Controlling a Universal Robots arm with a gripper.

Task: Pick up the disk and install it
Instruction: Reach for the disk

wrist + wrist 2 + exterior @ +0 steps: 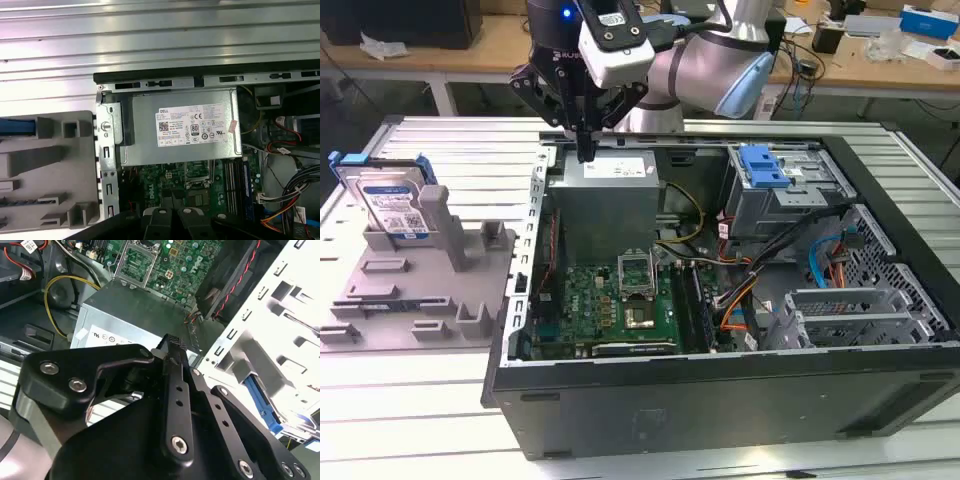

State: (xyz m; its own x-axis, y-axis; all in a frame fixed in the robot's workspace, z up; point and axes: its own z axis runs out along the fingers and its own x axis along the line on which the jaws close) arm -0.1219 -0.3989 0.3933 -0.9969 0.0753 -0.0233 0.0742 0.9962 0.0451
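The pick-up step has not begun, I think — the disk [390, 200] stands on its edge in the grey holder [430, 290] at the exterior view's left, and nothing is touching it. The gripper [585, 152] hangs over the far corner of the open computer [720, 400], just above the grey power box [610, 195] and well apart from the disk. Its fingers [175, 390] look pressed close together, and they hold nothing. To grab the disk, I think the arm must go over to the holder. The fingers must open wider than the disk is thick, then come down straight on its top edge so it does not tip or catch on the posts. The disk is flat and silver, with a white and blue label on its face and a bright blue frame round its edge — it looks a bit tilted. It seems hard and smooth, so it could slip if held too softly. The holder sits on the ribbed metal surface [450, 150] beside the computer.
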